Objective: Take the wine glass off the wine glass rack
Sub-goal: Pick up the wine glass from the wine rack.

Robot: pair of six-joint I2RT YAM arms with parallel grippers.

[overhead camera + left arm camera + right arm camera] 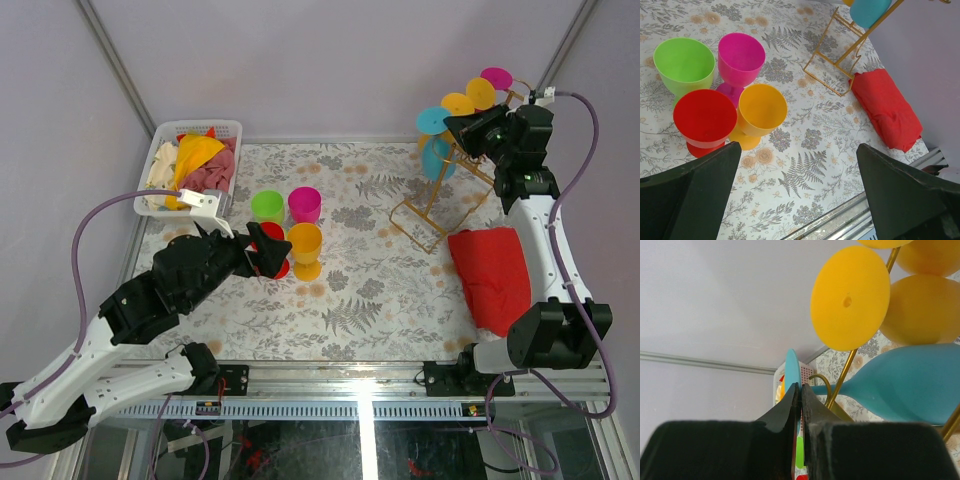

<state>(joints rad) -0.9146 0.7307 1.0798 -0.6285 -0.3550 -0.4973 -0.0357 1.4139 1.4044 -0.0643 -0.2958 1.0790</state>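
Right fingers (pixel 782 412) almost together, clamped on foot rim of teal wine glass (pixel 900 390) hung on wine glass rack (pixel 844 375), frame centre. Left fingers (pixel 695 200) held wide apart above desk (pixel 810 150).

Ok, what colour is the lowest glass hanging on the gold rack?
Turquoise blue. The wine glass shows best in the right wrist view.

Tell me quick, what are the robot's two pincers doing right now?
Left pincer: wide open, holding nothing.
Right pincer: pinched shut on the blue wine glass by its foot.
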